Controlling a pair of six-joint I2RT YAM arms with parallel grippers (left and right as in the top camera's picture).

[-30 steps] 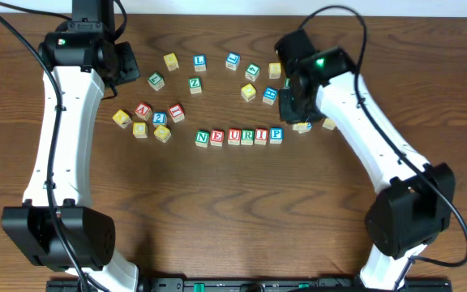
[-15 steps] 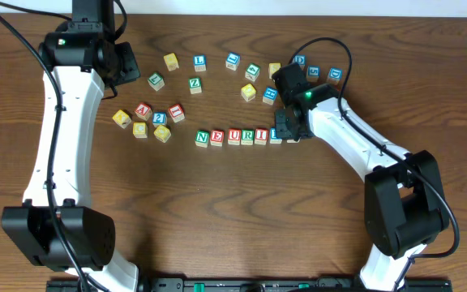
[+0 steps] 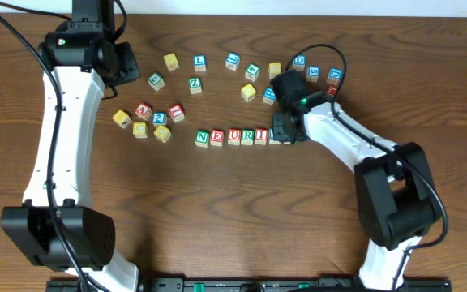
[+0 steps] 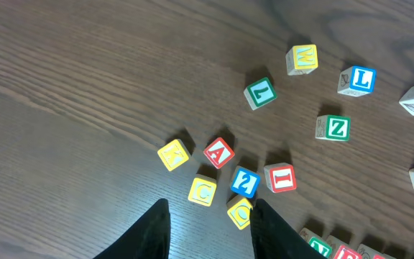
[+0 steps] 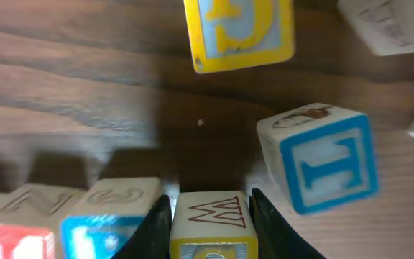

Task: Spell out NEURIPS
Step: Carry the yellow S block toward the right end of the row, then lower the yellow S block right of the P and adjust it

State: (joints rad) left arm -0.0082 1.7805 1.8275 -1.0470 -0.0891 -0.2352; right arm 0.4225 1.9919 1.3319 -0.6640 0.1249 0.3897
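Note:
A row of pale cubes lies mid-table: N, E, U, R, I. The P cube shows blue in the right wrist view, and my right gripper partly covers it from overhead. That gripper is shut on a yellow-faced cube with a W outlined on its upper side. It is held low at the row's right end, right beside the P cube. My left gripper hangs open and empty high above the left cluster, and sits at the back left overhead.
Loose cubes lie in a left cluster: red A, blue cube, yellow cubes. More cubes stretch along the back, among them L, Z and D. A blue T cube stands just right of the held cube.
My right gripper has moved left and toward the front with the yellow-faced cube, down to the right end of the row. The left arm has not moved.

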